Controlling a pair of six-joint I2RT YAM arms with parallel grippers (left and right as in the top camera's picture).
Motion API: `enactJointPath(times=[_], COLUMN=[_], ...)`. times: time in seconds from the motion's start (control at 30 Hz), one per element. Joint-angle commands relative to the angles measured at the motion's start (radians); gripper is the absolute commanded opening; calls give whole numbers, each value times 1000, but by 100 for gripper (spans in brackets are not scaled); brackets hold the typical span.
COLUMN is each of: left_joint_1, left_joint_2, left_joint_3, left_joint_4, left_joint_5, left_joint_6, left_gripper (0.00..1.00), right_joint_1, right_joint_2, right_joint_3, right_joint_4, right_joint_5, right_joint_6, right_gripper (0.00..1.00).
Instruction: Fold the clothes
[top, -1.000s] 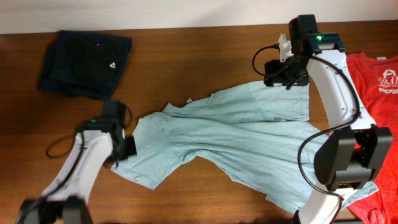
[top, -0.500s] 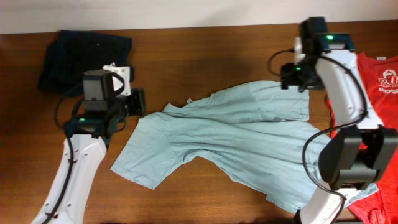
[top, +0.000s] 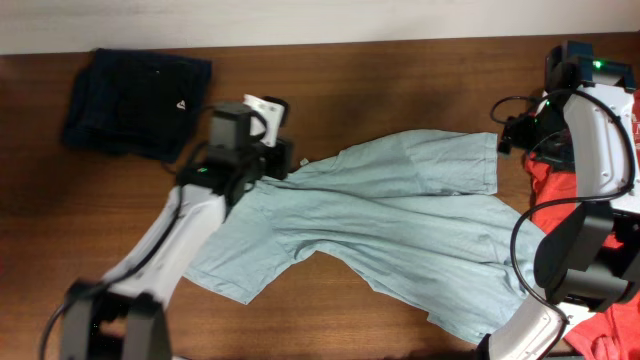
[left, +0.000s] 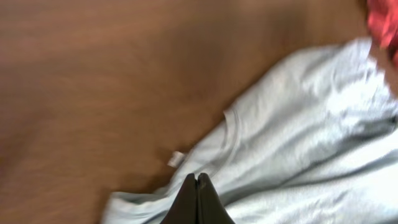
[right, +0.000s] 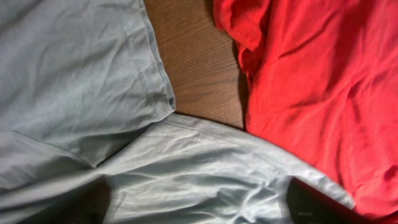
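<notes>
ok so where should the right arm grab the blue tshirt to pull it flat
Probably the stitched hem corner of the pale blue T-shirt nearest the red T-shirt: it lies flat on the table with nothing over it. Come down from the right side, the open right pincer straddling that hem.

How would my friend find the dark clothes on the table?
On the wooden table, go to the far left corner. The dark folded garment lies there, apart from the pale blue T-shirt; only it is navy with a tiny white logo.

Folded garment (top: 135, 90) back-left of spread T-shirt (top: 400, 215)
</notes>
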Motion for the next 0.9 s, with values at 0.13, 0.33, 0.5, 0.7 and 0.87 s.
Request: enactJointPath(times=[0.13, 0.33, 0.5, 0.7, 0.87], left_joint_1=[-122, -156, -168, -183, -188], left_joint_2=[196, 338, 476, 610, 696], left_joint_3=[295, 750, 1022, 1054, 1054], left_joint_4=[-259, -616, -789, -770, -762], left_joint_5=[-13, -68, -68, -95, -125], left_joint_6=[101, 155, 200, 248, 274], left_gripper=[0, 0, 0, 1, 1], right_joint_1=[-3, -3, -3, -3, -3], right_joint_2=[-39, -39, -39, -39, -39], right_joint_3=[16, 16, 16, 16, 16], right_joint_4=[-2, -2, -2, -2, -2], right_joint_5=[9, 9, 9, 9, 9], right_joint_6=[15, 15, 15, 15, 15], right_gripper=[99, 99, 99, 99, 99])
